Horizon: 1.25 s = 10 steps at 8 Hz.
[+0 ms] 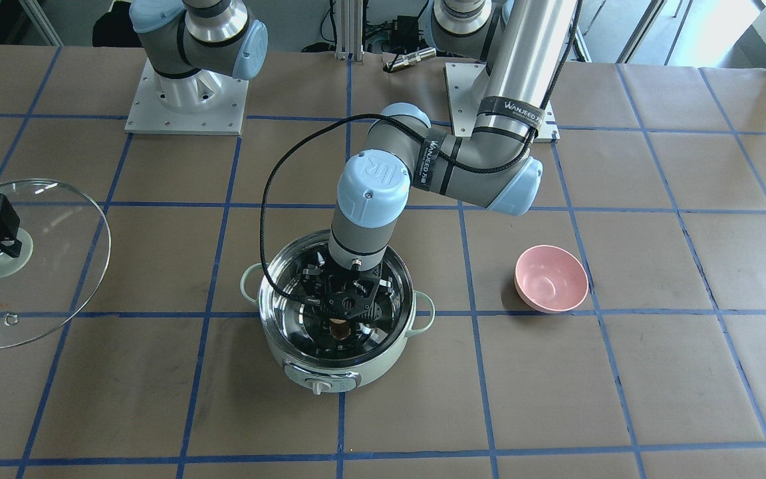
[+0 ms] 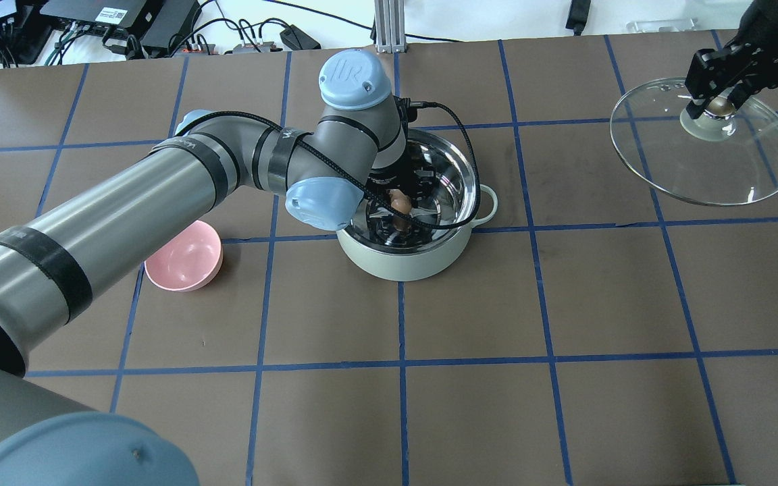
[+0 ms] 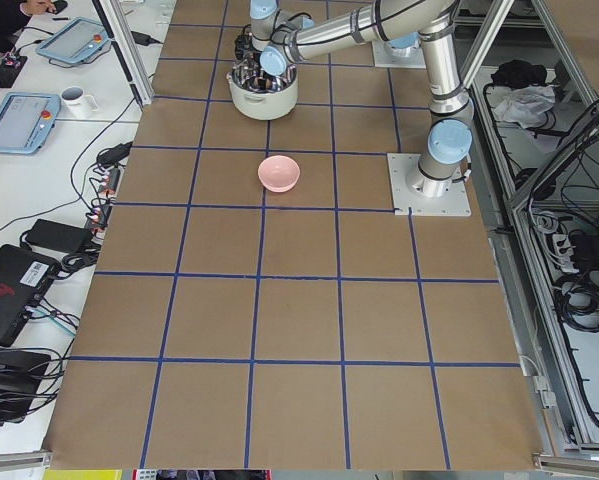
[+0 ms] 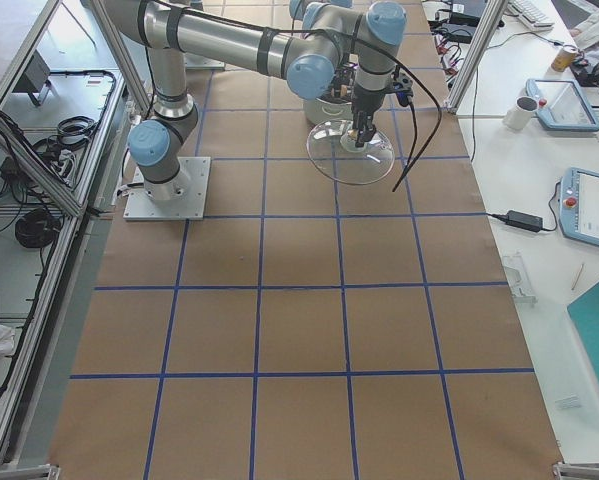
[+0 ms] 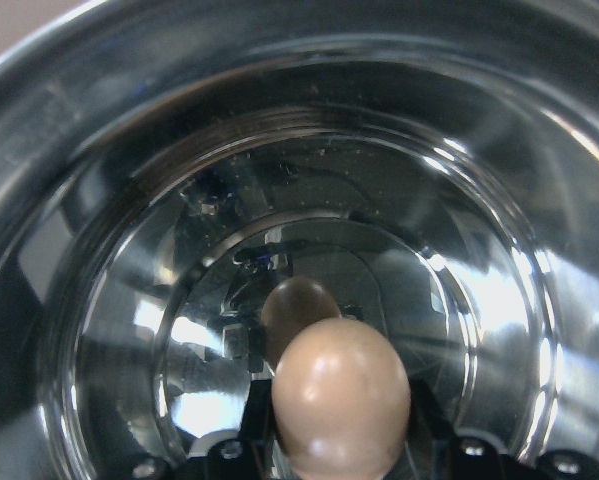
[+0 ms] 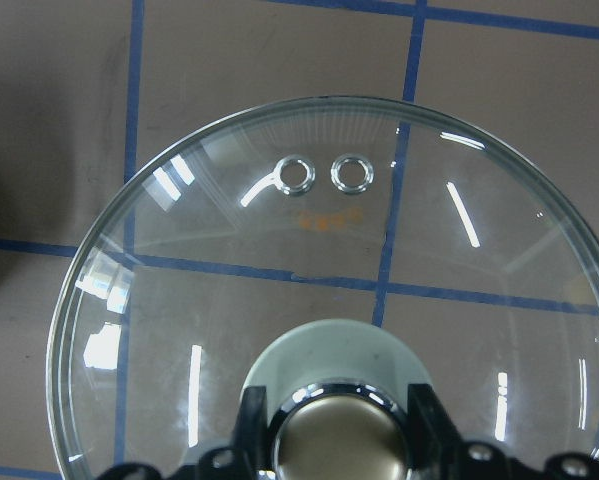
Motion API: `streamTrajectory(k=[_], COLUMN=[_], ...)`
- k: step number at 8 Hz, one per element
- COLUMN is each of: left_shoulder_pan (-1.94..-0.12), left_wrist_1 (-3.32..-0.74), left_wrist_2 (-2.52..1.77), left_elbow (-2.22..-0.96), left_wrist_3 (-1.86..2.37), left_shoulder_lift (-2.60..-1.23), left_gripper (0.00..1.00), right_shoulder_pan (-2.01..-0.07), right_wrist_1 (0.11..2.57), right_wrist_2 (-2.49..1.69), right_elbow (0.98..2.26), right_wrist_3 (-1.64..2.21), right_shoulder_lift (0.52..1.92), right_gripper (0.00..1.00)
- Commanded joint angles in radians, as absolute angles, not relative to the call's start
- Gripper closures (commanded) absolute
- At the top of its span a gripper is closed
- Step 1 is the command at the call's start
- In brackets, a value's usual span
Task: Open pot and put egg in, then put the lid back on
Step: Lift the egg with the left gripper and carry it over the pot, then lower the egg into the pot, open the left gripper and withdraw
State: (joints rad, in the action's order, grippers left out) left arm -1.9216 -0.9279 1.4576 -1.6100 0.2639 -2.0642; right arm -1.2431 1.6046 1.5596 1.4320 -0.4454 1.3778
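The mint-green pot (image 1: 330, 374) stands open in the middle of the table, its steel inside showing (image 5: 129, 250). My left gripper (image 1: 340, 320) reaches down inside the pot and is shut on the tan egg (image 5: 341, 395), holding it just above the pot's bottom; the egg also shows in the overhead view (image 2: 399, 200). My right gripper (image 2: 713, 108) is shut on the tan knob (image 6: 339, 435) of the glass lid (image 2: 733, 169). It holds the lid off to the robot's right, well away from the pot.
A pink bowl (image 1: 551, 278) sits on the table on the robot's left of the pot, about one grid square away. The left arm's black cable (image 1: 270, 199) loops over the pot's rim. Blue tape lines grid the brown table.
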Motion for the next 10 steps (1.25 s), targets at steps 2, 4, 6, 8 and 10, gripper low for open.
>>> streamTrajectory(k=[2,4,6,8,10], left_shoulder_pan=[-1.924,-1.924,-1.901,-1.818,-1.742], left_wrist_1=[-0.936,-1.067,-1.327,-1.56,-1.745], left_wrist_2=[1.463,1.462,1.463,1.471,1.494], left_elbow=[-1.611,-1.6,-1.55,-1.474,-1.467], left_wrist_3=[0.255,0.261,0.249,0.247,0.108], left_shoulder_lift=[-2.043,-1.944,-1.791,-1.706,-1.608], left_gripper=[0.03,0.0,0.0,0.0,0.0], right_shoulder_pan=[-1.253,-1.279,-1.342,-1.432,-1.55], right_wrist_1=[1.605,1.605,1.606,1.617,1.665], right_wrist_2=[1.536,1.536,1.537,1.539,1.539], right_elbow=[1.428,1.427,1.417,1.417,1.417], right_wrist_3=[-0.402,-0.344,-0.258,-0.119,0.071], right_shoulder_lift=[1.385,1.387,1.39,1.401,1.396], right_gripper=[1.0,1.0,1.0,1.0,1.0])
